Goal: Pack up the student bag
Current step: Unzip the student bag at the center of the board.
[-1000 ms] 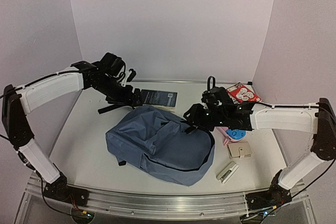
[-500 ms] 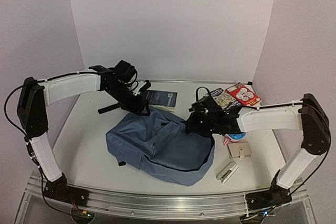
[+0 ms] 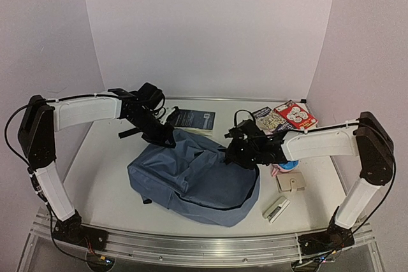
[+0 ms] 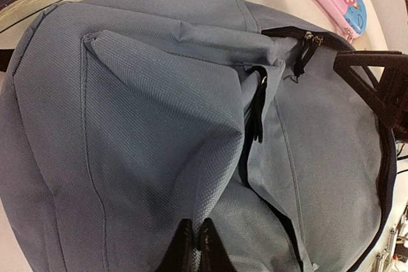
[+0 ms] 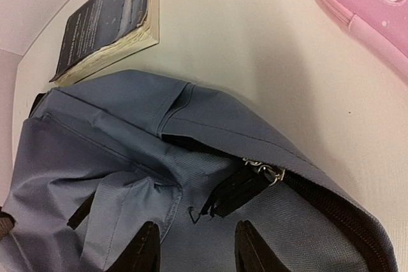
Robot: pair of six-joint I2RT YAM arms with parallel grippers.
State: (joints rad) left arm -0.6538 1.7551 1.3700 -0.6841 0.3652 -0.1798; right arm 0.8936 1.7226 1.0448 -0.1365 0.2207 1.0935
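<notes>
Newly closed, left jaws pinch woven fabric of the student bag (image 4: 159,125).

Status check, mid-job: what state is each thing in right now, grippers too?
Student bag: lying flat, top looks partly unzipped.
Left gripper: shut, pinching the bag's fabric.
Right gripper: open, by the zipper pull.
Book: closed, lying flat.
Pencil case: closed.
Wallet: closed.

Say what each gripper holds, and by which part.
Left gripper pinches the dusty-blue fabric backpack by a fold of outer cloth; right gripper, open, holds nothing.
</notes>
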